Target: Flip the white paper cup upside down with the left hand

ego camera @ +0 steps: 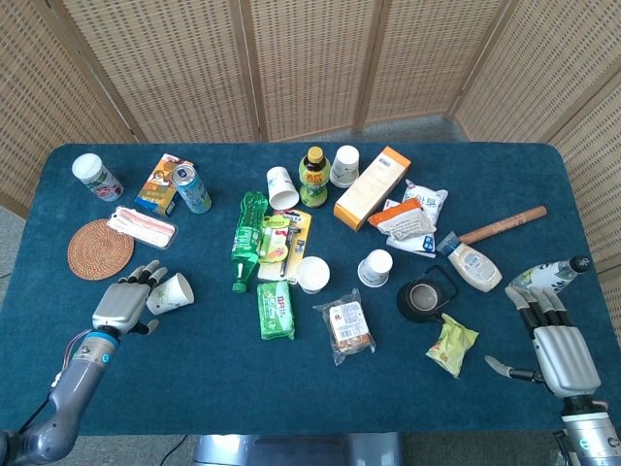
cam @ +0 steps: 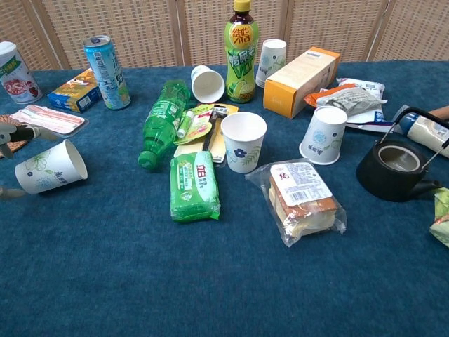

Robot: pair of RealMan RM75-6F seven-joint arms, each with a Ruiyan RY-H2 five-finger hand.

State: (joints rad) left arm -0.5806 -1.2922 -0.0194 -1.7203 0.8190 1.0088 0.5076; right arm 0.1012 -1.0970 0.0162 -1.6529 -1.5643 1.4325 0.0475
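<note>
Your flip isn't done: the white paper cup (ego camera: pixel 171 292) lies on its side at the bench's (ego camera: pixel 194 388) eight o'clock, mouth toward three o'clock, your left hand (ego camera: pixel 120 306) just beside it, fingers spread, gripping nothing.

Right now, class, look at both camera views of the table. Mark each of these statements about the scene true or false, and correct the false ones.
1. The white paper cup beside the left hand lies on its side. True.
2. The right hand is holding the wooden rolling pin. False: it holds nothing and rests near the table's right edge, apart from the pin.
3. The green plastic bottle stands upright. False: it lies flat on the cloth.
4. The black teapot has no lid on it. True.
5. The woven coaster sits on the robot's left side of the table. True.
</note>
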